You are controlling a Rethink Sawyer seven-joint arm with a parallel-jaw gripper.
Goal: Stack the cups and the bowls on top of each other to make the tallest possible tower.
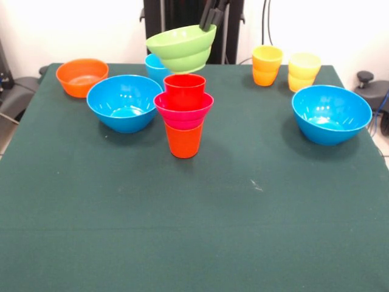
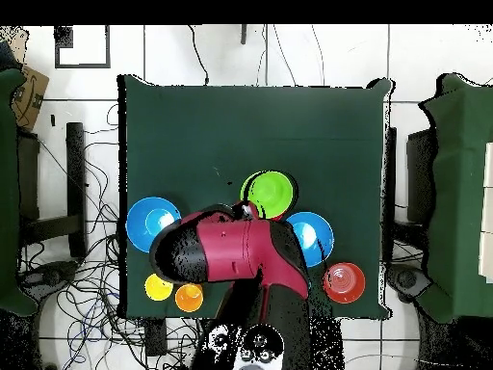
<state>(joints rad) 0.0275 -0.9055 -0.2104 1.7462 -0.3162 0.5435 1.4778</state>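
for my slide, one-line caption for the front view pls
Robot hand lifts a lime-green plastic bowl by its rim above a tower of orange cup, pink-red bowl and red cup.

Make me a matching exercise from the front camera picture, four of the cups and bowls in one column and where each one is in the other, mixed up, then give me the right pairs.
Things:
1. lime-green bowl
2. red cup
3. orange bowl
4. pale yellow cup

Places:
A. on the table at the far left corner of the picture
B. held up off the table by the tool
C. inside the pink-red bowl, on top of the tower
D. on the table at the far right, beside the yellow-orange cup

Pairs: 1-B, 2-C, 3-A, 4-D
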